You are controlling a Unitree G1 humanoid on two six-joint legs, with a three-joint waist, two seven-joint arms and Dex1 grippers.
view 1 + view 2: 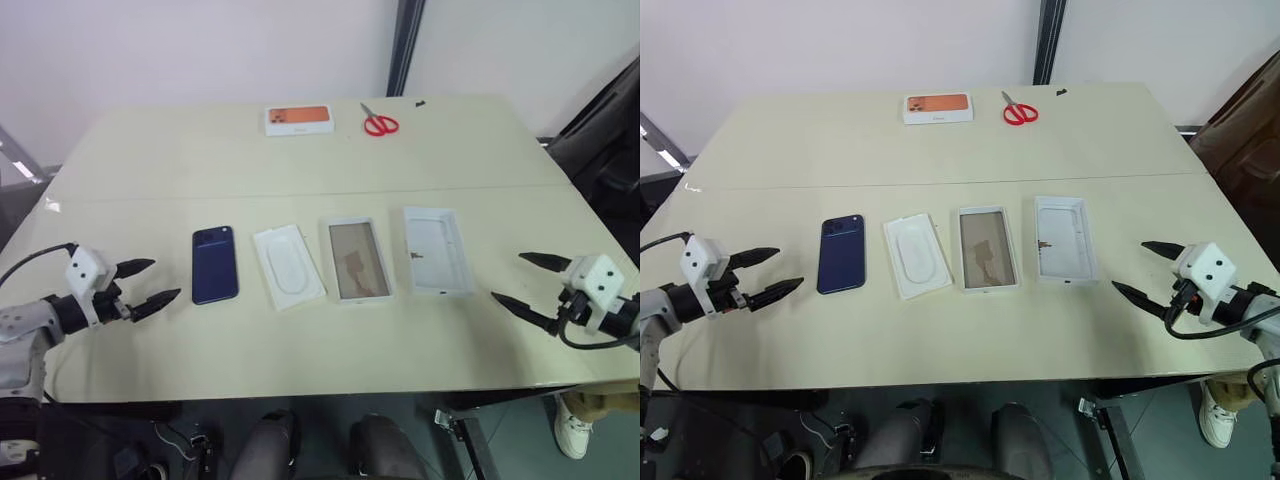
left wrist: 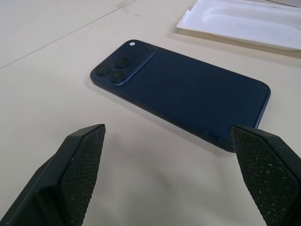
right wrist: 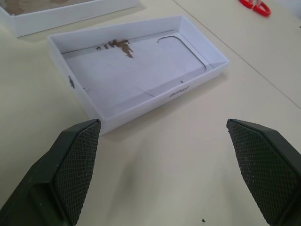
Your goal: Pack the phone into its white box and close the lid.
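1. Phone [image 1: 215,264] lies camera-side up at nine o'clock of the row, just ahead of my left gripper [image 1: 145,283], fingers released, ready to grasp it.
2. Insert [image 1: 288,266] sits aside.
3. White box [image 1: 358,259] waits centre, floor up.
4. Lid [image 1: 437,250] lies inside-up at three o'clock, before my right gripper [image 1: 532,281], also released.

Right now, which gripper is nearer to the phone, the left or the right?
Left. The left gripper is open just beside the phone, not touching it. The right gripper is open at the far end of the row, past the lid.
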